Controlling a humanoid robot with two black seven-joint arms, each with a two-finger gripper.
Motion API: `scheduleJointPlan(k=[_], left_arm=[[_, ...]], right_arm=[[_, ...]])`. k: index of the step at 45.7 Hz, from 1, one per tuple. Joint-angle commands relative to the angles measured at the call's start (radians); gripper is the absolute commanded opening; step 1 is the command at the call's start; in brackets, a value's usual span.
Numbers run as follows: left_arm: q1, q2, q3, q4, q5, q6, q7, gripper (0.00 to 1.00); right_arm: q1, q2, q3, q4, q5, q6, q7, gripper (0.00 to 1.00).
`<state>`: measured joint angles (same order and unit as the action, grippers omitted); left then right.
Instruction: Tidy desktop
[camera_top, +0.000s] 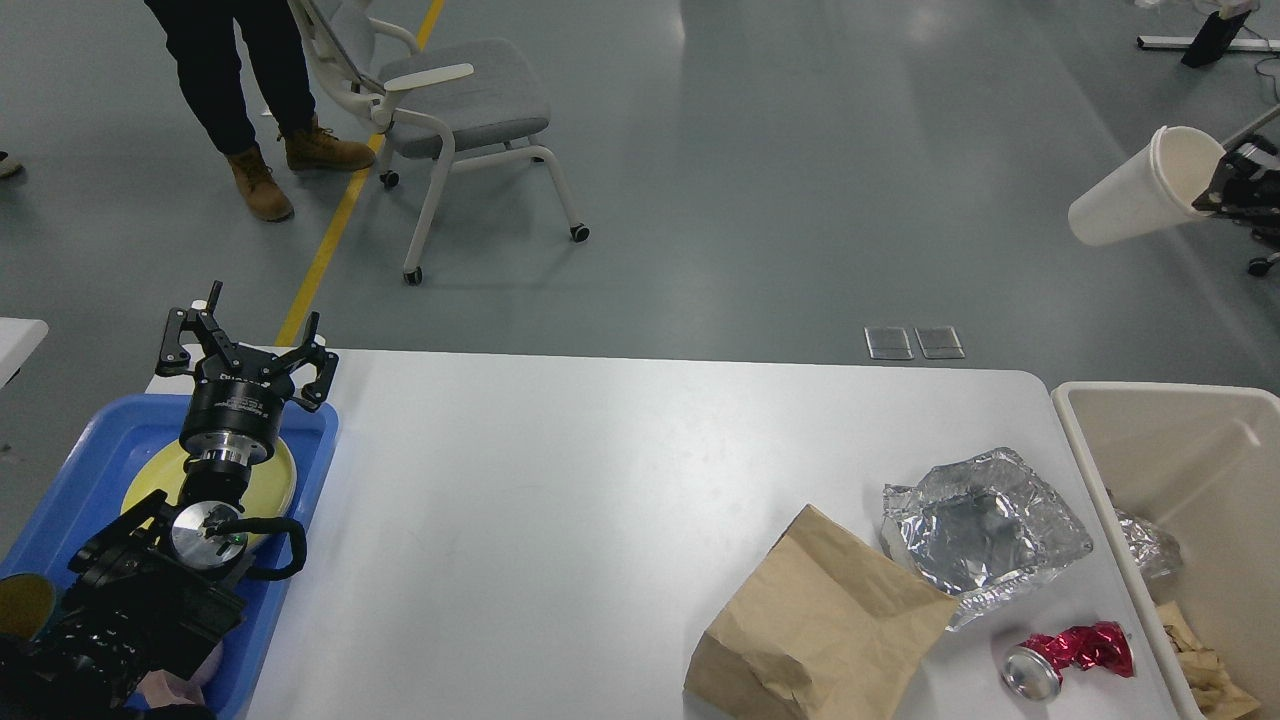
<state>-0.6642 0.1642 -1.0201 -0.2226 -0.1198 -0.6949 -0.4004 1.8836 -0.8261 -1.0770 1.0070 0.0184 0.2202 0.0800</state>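
Note:
The white desktop (600, 520) fills the middle. On its right part lie a brown paper bag (815, 625), a crumpled foil tray (985, 535) and a crushed red can (1070, 655). My left gripper (245, 345) is open and empty above the far edge of the blue tray (60, 500). My right gripper (1225, 185) is high at the right edge, shut on the rim of a white paper cup (1135, 195), held tilted well above the beige bin (1190, 500).
A yellow plate (275, 480) lies in the blue tray under my left arm. The beige bin holds foil and paper scraps. A wheeled chair (440, 110) and a standing person (240, 90) are on the floor beyond the table.

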Motion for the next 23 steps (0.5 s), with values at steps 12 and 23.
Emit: scheduleJointPlan(k=[12,23], left_arm=[[0.000,0.000,0.000,0.000,0.000,0.000,0.000,0.96],[0.000,0.000,0.000,0.000,0.000,0.000,0.000,0.96]], right_arm=[[-0.325,0.001,0.014,-0.200,0.005,-0.137,-0.002,0.00],[-0.707,0.097,0.055,-0.335,0.087,-0.274,0.000,0.00]])
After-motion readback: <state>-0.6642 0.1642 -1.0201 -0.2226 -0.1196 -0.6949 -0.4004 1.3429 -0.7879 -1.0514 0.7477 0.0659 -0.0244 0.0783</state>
